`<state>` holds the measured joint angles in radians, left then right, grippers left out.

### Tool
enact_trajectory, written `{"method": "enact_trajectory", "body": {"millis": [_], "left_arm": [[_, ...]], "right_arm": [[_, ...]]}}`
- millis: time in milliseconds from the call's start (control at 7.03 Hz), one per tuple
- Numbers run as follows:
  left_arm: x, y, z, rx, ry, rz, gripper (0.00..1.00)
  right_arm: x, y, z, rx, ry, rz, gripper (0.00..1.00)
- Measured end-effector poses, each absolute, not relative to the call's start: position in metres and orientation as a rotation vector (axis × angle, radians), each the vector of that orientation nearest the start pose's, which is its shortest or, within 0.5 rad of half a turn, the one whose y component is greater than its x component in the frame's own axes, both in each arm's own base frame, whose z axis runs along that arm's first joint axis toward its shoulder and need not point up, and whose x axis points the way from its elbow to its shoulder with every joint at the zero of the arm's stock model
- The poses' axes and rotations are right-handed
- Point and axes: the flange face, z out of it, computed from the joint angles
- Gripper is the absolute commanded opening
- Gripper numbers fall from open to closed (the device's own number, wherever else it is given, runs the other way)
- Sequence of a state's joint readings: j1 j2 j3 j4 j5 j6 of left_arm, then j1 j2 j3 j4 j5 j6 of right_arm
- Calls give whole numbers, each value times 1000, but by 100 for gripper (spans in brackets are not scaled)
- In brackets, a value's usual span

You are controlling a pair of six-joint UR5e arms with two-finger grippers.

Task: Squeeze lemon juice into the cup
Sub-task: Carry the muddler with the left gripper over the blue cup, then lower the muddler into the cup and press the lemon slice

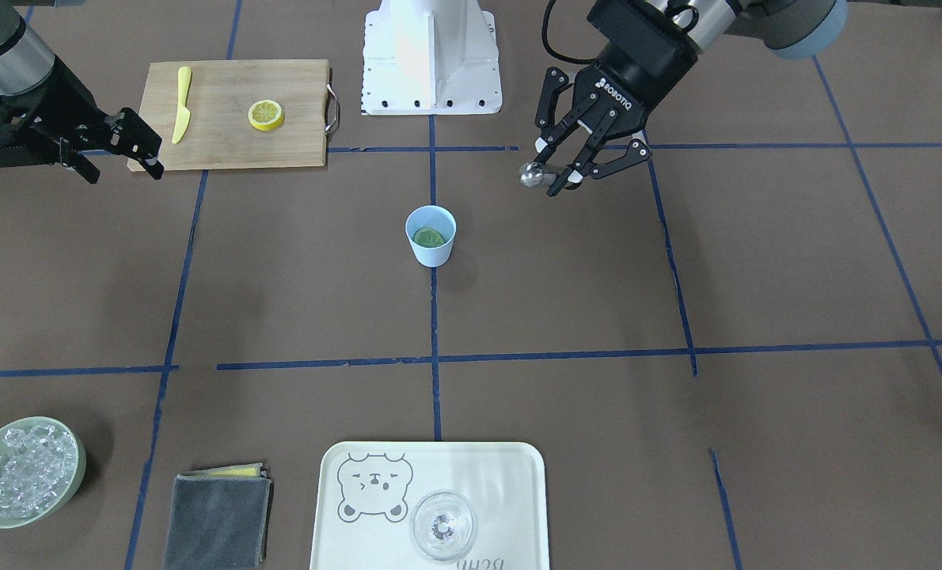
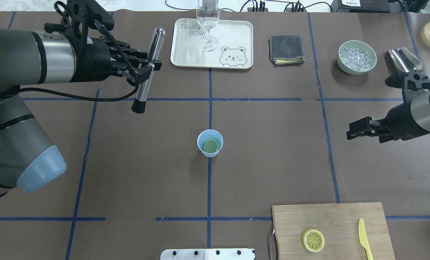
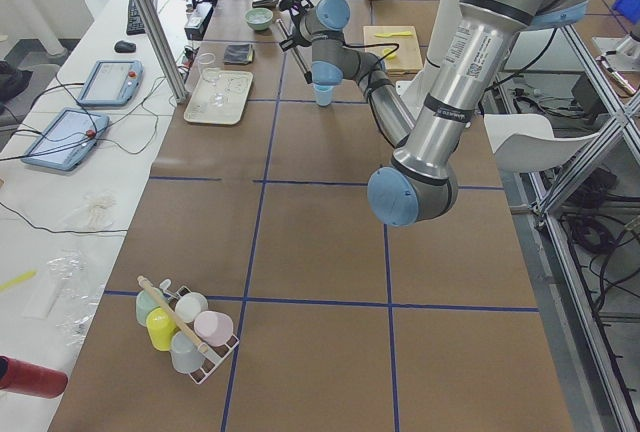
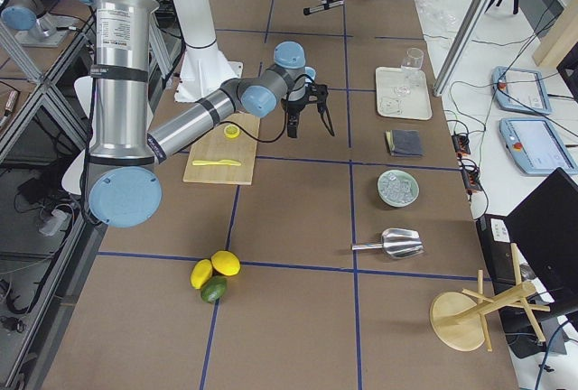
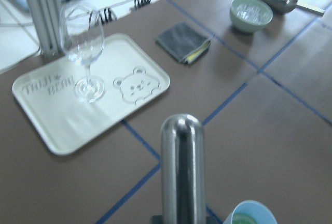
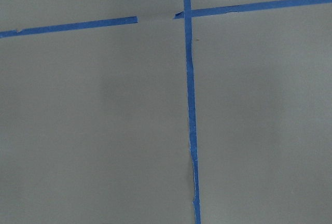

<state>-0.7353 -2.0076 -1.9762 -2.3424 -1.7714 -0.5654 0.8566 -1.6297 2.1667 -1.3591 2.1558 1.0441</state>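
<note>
Lemon slice (image 2: 211, 145) lies flat in the bottom of the blue cup (image 2: 202, 138). The cup stands upright mid-table on a tape line. Left gripper (image 2: 148, 67) is well apart from the cup, on the tray (image 2: 186, 59) side, fingers clamped on a metal rod (image 2: 142, 92) held crosswise. Right gripper (image 1: 123, 168) is off to the side by the cutting board (image 1: 233, 146), fingers spread, nothing in them. Second slice (image 1: 266, 115) and yellow knife (image 1: 181, 107) lie on the board.

lemon (image 2: 211, 145) in cup (image 2: 201, 138), glass (image 2: 207, 21) on tray (image 2: 236, 34) beyond it, other slice (image 2: 313, 240) on board (image 2: 338, 222)
</note>
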Motion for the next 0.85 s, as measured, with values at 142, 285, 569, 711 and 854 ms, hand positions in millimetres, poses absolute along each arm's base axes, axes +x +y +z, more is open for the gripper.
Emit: {"method": "enact_trajectory", "body": {"millis": [142,285,569,711,854], "left_arm": [[343,-432,152,1211,1161,308,0],[375,-417,152,1265,1141,230,0],[452,-374,143,1320,1105,99,0],[476,-362,142,1331,1104,68,0],[490,-356,141,1336,1106,57,0]], "right_arm": [[-230,-385,379,35,-914,89,100],[-229,-386,378,37,-914,91,100],[-221,-389,381,41,-911,107,100],[-216,-390,384,41,-906,116,100],[-214,-390,387,39,-902,121,100]]}}
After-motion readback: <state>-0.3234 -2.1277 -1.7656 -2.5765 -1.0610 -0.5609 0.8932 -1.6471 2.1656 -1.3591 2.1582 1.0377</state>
